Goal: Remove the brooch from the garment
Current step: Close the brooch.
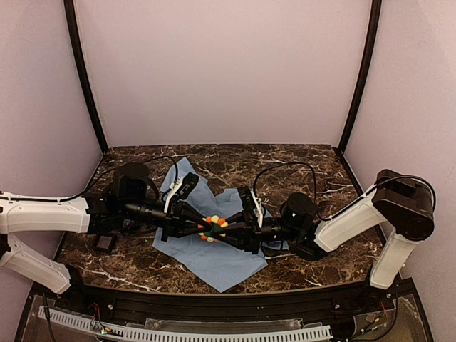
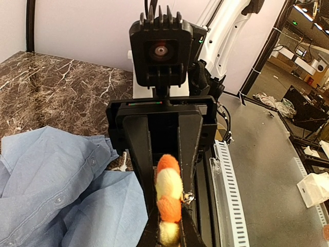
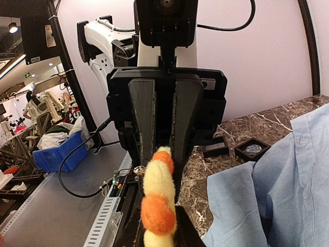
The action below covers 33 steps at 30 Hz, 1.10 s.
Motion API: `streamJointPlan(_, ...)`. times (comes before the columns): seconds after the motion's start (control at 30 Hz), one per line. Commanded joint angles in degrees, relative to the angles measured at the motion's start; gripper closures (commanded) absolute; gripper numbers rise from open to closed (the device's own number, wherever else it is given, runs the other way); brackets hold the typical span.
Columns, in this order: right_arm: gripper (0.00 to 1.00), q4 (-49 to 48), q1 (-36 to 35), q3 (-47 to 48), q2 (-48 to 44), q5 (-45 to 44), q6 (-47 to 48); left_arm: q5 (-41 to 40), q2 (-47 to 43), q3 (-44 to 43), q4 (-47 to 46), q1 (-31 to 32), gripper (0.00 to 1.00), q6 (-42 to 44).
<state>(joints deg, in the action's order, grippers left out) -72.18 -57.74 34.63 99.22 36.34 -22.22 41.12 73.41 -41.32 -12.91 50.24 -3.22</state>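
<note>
Showing brooch point(image 1: 212, 228) edge-on over garment point(image 1: 214, 265) middle, clamped by closed left gripper point(image 1: 201, 227); right gripper point(image 1: 226, 231) opposite, jaws narrow around it, hold uncertain; disc plane along both finger pairs, arms equally near.

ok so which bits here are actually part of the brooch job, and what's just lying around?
Job: brooch, garment, left gripper, right gripper.
Lying about: black square pad, second black pad beside it, blue crate in the background.

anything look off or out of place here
The left pincer and right pincer both grip one brooch from opposite sides, over a rumpled shirt. Nothing looks spilled or broken.
</note>
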Motion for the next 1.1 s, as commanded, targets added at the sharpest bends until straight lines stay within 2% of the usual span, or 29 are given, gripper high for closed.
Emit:
streamJointPlan(0.0,0.84,-1.3,0.6,0.5,0.2,-3.9,-1.0,3.7,-1.0,0.4,0.9,0.7,0.99,0.3)
streamJointPlan(0.37,0.91,2.7,0.6,1.7,-0.4,-5.7,-1.5,3.6,-0.9,0.2,1.3,0.7,0.99,0.5)
streamJointPlan(1.07,0.89,20.6,0.3,5.5,-4.6,-4.7,9.4,5.5,2.1,-1.0,2.4,0.8,0.99,0.6)
